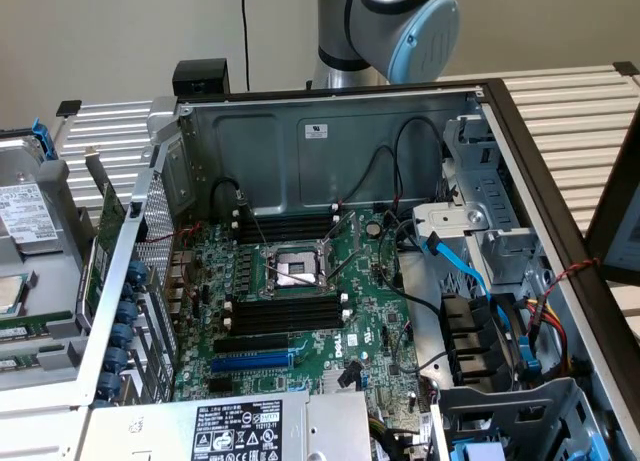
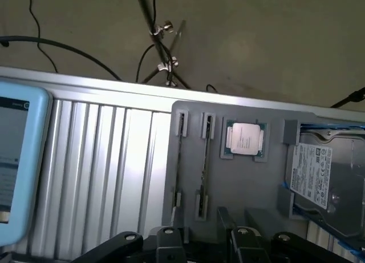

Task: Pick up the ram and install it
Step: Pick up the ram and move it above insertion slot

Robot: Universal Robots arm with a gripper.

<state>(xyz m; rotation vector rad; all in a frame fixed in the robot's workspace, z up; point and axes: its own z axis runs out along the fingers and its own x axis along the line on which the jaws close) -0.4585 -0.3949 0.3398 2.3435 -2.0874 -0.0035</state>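
Hanging over the grey parts tray [image 2: 251, 189], the gripper [image 2: 203, 243] shows its black fingers [image 2: 168, 240] in the wrist view with the jaws spread apart. Bare tray shows between them and they hold nothing. The ram [image 2: 203, 160] stands on edge in one of the tray's narrow slots, seen there as a thin dark line. A second ram stick [image 2: 179, 160] sits in the slot just beside it. A loose processor [image 2: 245, 138] lies in the square pocket next to the first stick, and a hard drive [image 2: 319, 172] fills the bay beyond the processor. The tray rests on a ribbed aluminium table [image 2: 108, 160], where a screen with a light-blue frame [image 2: 17, 160] also lies. Tripod legs [image 2: 162, 52] and black cables are on the floor past the table edge. In the exterior view the tray is at the far left, and both sticks appear as green strips near that edge, right beside the open computer case [image 1: 330, 131]. Inside the case the motherboard [image 1: 370, 321] lies flat with its CPU socket [image 1: 297, 269] uncovered. Rows of black memory slots [image 1: 290, 311] run on either side of the socket, and a long blue slot [image 1: 250, 362] lies nearer the camera. An upright green expansion card [image 1: 108, 236] stands by the case wall on the exterior view's left. The arm's silver and pale-blue joint [image 1: 405, 21] rises behind the case.
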